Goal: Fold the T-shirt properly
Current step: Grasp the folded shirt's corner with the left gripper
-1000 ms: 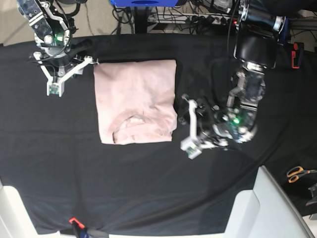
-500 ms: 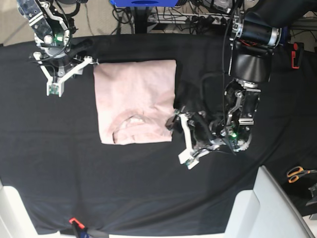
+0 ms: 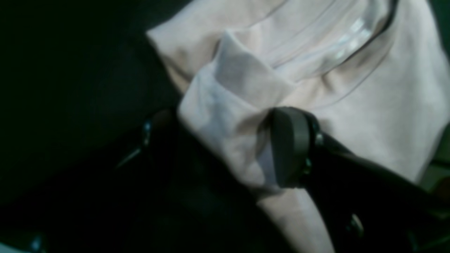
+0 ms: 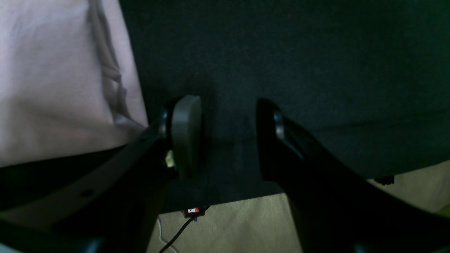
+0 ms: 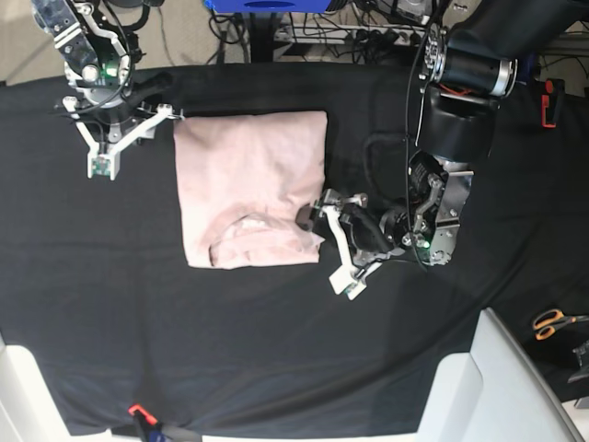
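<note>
T-shirt (image 5: 250, 189) folded, flat on black cloth (image 5: 276, 350). Left gripper (image 5: 329, 241) spread around shirt's corner near collar, not clamped. Right gripper (image 4: 225, 137) parted, grasping nothing, beside shirt's edge.

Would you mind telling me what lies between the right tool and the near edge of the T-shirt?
Only bare black table cloth. In the base view the right tool sits just off the T-shirt; the right wrist view shows dark cloth between its open fingers.

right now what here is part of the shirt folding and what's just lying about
Part of the job:
T-shirt
left pincer, straddling the shirt's edge
right pincer, open beside the shirt

Lying about:
scissors
black cloth
cables
</note>
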### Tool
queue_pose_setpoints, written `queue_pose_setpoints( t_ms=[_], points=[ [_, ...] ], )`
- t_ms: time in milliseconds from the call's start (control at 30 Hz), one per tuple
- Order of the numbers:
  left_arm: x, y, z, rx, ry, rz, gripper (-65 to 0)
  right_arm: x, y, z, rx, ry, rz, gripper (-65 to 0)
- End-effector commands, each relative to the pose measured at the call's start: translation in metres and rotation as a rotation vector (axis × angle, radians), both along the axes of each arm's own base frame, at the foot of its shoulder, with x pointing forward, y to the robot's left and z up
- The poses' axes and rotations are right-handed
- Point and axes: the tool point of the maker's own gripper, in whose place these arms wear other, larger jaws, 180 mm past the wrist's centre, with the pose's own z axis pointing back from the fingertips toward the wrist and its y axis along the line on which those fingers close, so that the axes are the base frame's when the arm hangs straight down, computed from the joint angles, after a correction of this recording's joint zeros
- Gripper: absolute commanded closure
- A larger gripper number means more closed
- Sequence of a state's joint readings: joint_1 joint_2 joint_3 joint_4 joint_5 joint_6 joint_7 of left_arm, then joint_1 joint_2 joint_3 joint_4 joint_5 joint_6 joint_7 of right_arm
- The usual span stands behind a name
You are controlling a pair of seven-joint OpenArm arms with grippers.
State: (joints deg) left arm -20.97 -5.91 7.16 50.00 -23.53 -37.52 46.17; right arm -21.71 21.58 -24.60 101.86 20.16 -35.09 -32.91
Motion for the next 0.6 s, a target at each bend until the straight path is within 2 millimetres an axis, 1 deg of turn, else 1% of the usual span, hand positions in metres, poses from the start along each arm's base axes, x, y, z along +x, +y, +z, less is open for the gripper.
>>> queue_pose_setpoints(
  t_ms=[0,133,167,333,400,467,567],
  points=[
    [0.025,-0.007,0.024,-0.057,-0.068,0.018,-40.2,0.008,-0.002,0.008,-0.010,-0.039,0.004,-25.1],
    [0.029,-0.011,0.030,-0.082,-0.076,0.025,-39.7,0.008,-0.002,0.008,-0.010,-0.039,0.004,-25.1],
    [0.029,-0.011,0.030,-0.083,-0.076,0.025,-37.5,0.008,-0.002,0.008,-0.010,-0.039,0.004,-25.1],
    [0.035,-0.013,0.034,-0.084,-0.087,0.022,-17.6,0.009,-0.002,0.008,-0.010,-0.040,0.004,-25.1],
    [0.037,-0.013,0.036,-0.085,-0.091,0.023,-12.5,0.009,-0.002,0.009,-0.010,-0.042,0.004,-25.1],
    [0.037,-0.013,0.036,-0.085,-0.091,0.023,-10.9,0.009,-0.002,0.009,-0.010,-0.042,0.004,-25.1],
    [0.037,-0.013,0.036,-0.084,-0.091,0.024,-11.0,0.010,-0.002,0.009,-0.010,-0.043,0.004,-25.1]
  ],
)
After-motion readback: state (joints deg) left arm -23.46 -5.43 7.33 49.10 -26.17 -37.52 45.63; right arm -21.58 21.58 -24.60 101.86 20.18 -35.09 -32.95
